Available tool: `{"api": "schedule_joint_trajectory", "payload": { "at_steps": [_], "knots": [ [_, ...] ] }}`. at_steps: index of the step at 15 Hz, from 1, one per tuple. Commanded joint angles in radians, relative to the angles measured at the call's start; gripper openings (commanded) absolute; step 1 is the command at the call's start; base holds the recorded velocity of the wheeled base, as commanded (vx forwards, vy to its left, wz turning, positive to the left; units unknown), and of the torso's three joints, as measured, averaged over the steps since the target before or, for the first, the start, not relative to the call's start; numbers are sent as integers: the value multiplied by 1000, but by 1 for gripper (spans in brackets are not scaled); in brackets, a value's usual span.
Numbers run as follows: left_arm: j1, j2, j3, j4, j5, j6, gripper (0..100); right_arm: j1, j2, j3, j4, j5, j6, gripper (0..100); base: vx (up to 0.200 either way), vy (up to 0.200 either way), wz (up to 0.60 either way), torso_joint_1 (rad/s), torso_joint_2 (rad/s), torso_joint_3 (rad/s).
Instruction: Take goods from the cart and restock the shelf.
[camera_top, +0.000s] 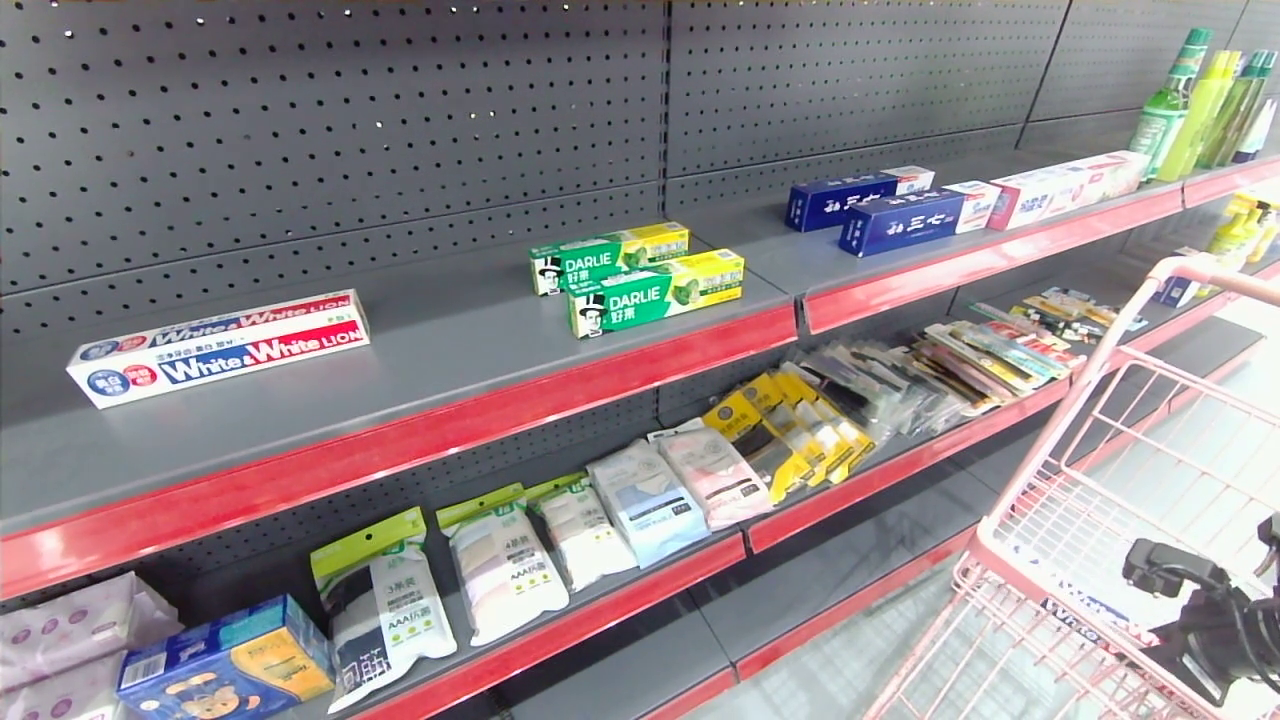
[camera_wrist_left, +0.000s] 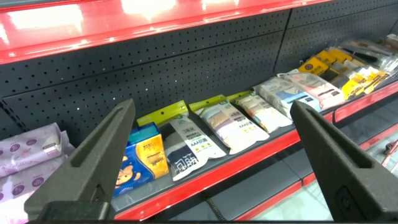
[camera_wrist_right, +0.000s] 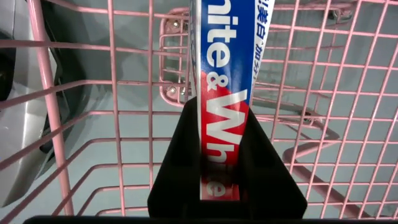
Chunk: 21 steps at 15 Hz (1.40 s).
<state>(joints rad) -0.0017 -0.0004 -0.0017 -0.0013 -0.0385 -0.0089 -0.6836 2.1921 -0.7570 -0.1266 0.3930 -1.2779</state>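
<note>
Toothpaste box (camera_wrist_right: 224, 68) sits clenched in my right gripper (camera_wrist_right: 224, 109), down inside the pink cart (camera_wrist_right: 112, 81), with wire walls close around it. My left gripper (camera_wrist_left: 212, 104) hangs spread wide before the lower shelf (camera_wrist_left: 249, 167) and its cloth packs (camera_wrist_left: 230, 124). On the top shelf (camera_top: 400, 450) a matching box (camera_top: 220, 345) lies, with green boxes (camera_top: 640, 280) farther right.

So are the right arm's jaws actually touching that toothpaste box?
Touching. The right wrist view shows the jaws of the right gripper pressed against both faces of the toothpaste box, with no gap.
</note>
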Motion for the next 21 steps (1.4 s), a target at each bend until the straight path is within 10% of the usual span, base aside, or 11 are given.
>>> {"api": "schedule_joint_trajectory", "payload": {
  "at_steps": [1, 10, 21],
  "knots": [
    [0, 0, 0, 0, 0, 0, 100, -17, -31, 2, -2, 4, 3, 0, 0, 0, 0, 0, 0, 0],
    [0, 0, 0, 0, 0, 0, 100, -90, -146, -33, -13, 0, 75, 0, 0, 0, 0, 0, 0, 0],
    [0, 0, 2, 0, 0, 0, 100, 29, -367, -48, -16, -31, 391, 0, 0, 0, 0, 0, 0, 0]
  ]
}}
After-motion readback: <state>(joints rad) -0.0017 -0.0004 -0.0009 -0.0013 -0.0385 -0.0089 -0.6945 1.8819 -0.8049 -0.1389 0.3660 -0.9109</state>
